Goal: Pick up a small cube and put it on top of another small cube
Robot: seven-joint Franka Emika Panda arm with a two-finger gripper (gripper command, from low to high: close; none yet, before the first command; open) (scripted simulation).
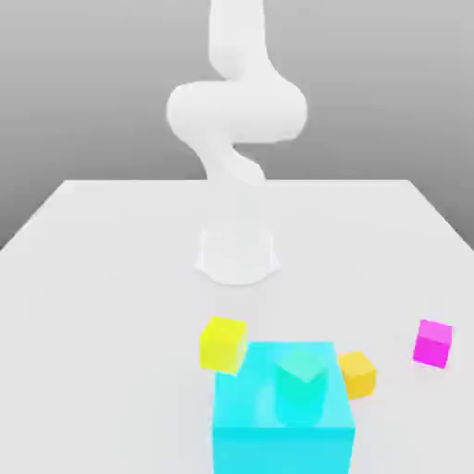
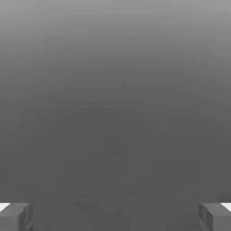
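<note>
The small bright magenta-pink cube with plain faces [image 1: 433,343] is sitting on the flat white worktop [image 1: 111,278] close to the edge at the exterior view's right, well apart from the other blocks and with bare surface all around it. Toward the near edge, a large cyan block [image 1: 282,417] is carrying a small teal-green cube [image 1: 302,381] on its top face; a yellow cube [image 1: 223,344] is resting on top of its far corner on the exterior view's left, and an orange cube [image 1: 356,373] is sitting against its other far corner. The white robot arm [image 1: 236,111] is rising from its round base [image 1: 237,256] at the worktop's middle.

In the hand view the two grey fingertips [image 2: 16,216] are standing far apart at opposite sides — the jaws are wide open and holding nothing, with only plain grey between them.

The pink cube is likely rigid and light, with flat parallel sides and sharp edges — an easy shape for a two-sided pinch. Its smooth faces may be somewhat slippery, so the pads should probably be closing squarely on two opposite vertical faces, around mid-height, rather than across a corner. Being so small, it could skid or twist if one pad arrives first; a centred descent looks advisable.
</note>
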